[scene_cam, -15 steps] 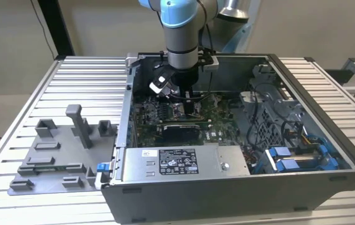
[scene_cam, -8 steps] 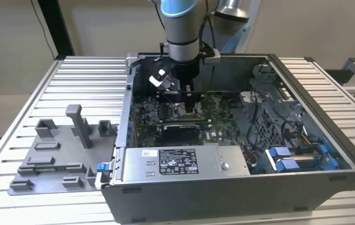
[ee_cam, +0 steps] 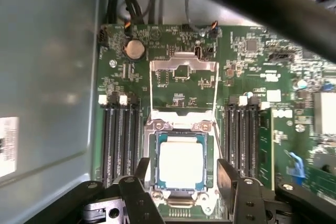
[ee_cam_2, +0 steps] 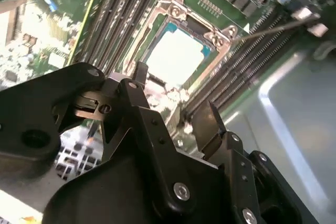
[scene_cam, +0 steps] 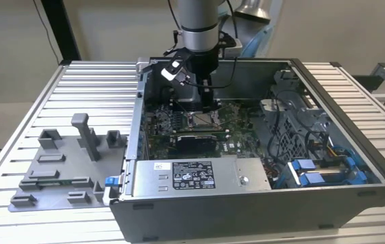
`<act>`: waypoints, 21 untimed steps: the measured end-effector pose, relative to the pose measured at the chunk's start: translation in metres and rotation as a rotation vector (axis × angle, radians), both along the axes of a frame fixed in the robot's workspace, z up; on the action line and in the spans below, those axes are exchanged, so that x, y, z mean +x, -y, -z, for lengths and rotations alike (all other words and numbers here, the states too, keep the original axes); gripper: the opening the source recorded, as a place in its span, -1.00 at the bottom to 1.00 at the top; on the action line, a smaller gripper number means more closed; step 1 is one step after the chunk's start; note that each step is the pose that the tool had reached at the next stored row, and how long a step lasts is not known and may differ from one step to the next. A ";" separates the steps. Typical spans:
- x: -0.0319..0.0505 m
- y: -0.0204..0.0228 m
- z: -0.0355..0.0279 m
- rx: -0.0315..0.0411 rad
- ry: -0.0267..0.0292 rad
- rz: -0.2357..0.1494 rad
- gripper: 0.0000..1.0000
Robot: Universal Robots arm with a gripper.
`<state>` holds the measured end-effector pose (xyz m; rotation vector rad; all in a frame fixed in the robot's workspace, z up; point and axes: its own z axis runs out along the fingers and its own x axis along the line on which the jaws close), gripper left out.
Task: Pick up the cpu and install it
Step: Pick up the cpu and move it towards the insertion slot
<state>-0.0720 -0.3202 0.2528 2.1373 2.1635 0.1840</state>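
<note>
While its jaws stand wide apart and hold nothing, the gripper (ee_cam_2: 176, 95) hovers just over the cpu (ee_cam: 181, 163), which lies flat in the socket frame (ee_cam: 153, 182) on the motherboard (ee_cam: 252, 56). Placing looks done; the load plate (ee_cam: 182, 65) stands open, unclamped. Full seating is hard to judge, and the socket looks small in the exterior view.

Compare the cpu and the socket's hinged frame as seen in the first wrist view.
The cpu is a solid pale square; the hinged frame is an open outline with board showing through. The cpu lies flat in the socket; the hinged frame is swung open, off it. Both are silvery metal.
</note>
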 end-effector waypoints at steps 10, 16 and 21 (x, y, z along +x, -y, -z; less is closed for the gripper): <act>0.0000 0.0000 -0.0074 0.0006 -0.0001 0.000 -1.00; 0.0000 0.0000 -0.0092 0.0005 -0.0001 0.000 -1.00; 0.0000 0.0000 -0.0107 0.0005 -0.0001 0.000 -1.00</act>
